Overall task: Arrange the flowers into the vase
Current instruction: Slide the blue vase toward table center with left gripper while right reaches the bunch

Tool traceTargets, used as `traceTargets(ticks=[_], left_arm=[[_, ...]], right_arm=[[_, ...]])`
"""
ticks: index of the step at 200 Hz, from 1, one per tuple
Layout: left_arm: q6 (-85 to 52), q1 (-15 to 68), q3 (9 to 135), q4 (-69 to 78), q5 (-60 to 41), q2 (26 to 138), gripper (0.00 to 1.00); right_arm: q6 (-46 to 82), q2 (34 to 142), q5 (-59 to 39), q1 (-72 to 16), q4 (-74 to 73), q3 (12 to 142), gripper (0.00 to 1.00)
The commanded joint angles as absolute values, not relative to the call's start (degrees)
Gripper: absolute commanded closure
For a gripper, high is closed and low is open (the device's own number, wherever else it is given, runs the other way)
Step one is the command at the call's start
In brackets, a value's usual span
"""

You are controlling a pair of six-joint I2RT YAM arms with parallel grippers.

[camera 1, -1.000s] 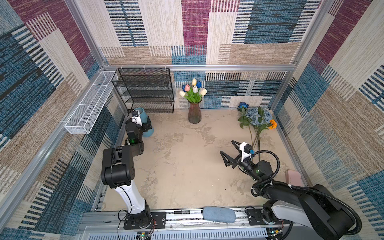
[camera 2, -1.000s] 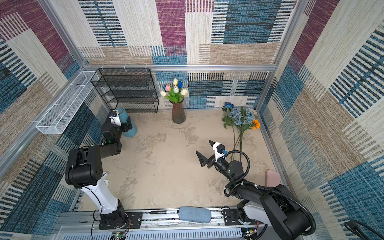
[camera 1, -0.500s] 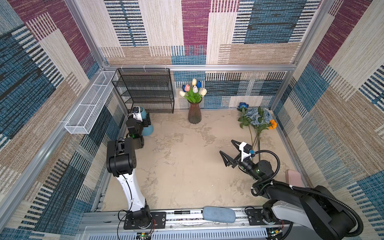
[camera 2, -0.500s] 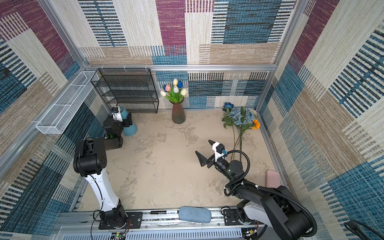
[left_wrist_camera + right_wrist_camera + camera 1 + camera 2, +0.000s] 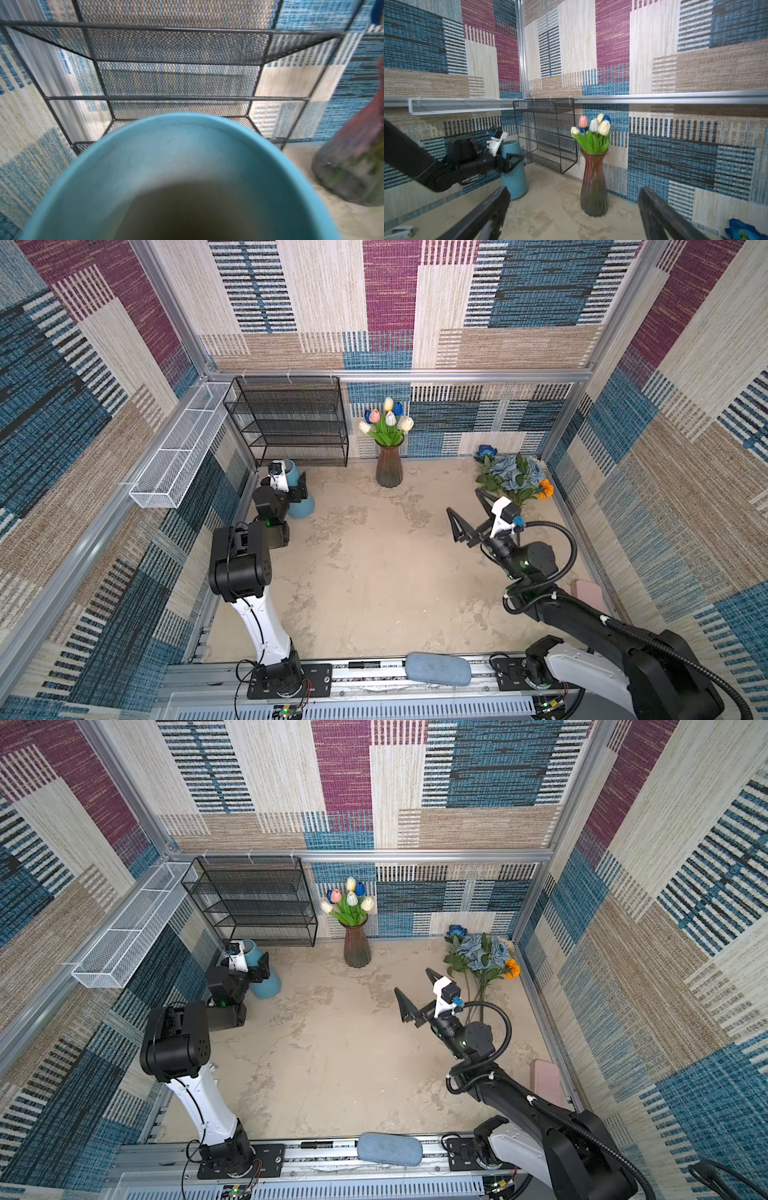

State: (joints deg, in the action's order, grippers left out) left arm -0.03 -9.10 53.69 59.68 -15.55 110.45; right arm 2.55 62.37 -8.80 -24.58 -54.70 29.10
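Several tulips (image 5: 386, 423) (image 5: 351, 900) (image 5: 593, 126) stand in the ribbed glass vase (image 5: 389, 466) (image 5: 357, 946) (image 5: 593, 187) by the back wall. Loose flowers lie at the back right: a dusty-blue rose bunch (image 5: 515, 475), a deep-blue rose (image 5: 485, 450) and an orange bloom (image 5: 545, 488). My left gripper (image 5: 291, 489) (image 5: 249, 969) straddles an empty blue vase (image 5: 299, 508) (image 5: 513, 182), with one finger (image 5: 513, 159) along its side. That vase's mouth (image 5: 187, 155) fills the left wrist view and the jaws are hidden there. My right gripper (image 5: 464, 502) (image 5: 574, 189) hangs open and empty, in front of the loose flowers and apart from them.
A black mesh shelf (image 5: 291, 423) stands at the back left, just behind the blue vase. A white wire basket (image 5: 178, 464) hangs on the left wall. A pink object (image 5: 588, 593) lies by the right wall. On the front rail rests a blue-grey cushion (image 5: 438, 670).
My left arm has straightened up at the elbow and its gripper has closed on the blue vase and shifted it a little. The right arm has risen, and the flowers have not moved.
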Motion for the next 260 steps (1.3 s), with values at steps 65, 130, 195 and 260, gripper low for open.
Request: traceTargets(ticks=[65, 130, 195, 260], left_arm=[[1.1, 12.7, 43.8, 56.6, -22.6, 93.2, 0.82], [0.7, 25.3, 47.5, 56.4, -24.1, 95.1, 0.82], [-2.4, 28.2, 49.9, 60.0, -24.6, 102.3, 0.82], [0.6, 31.1, 52.7, 60.4, -23.6, 106.0, 0.81]], right_arm=[[11.4, 80.3, -17.2, -10.2, -12.5, 64.9, 0.33], [10.2, 85.4, -14.1, -3.2, -2.7, 65.9, 0.52], [10.4, 85.6, -15.9, -2.5, -5.2, 61.7, 0.58], [7.9, 87.5, -3.9, -0.8, 1.8, 64.3, 0.53]])
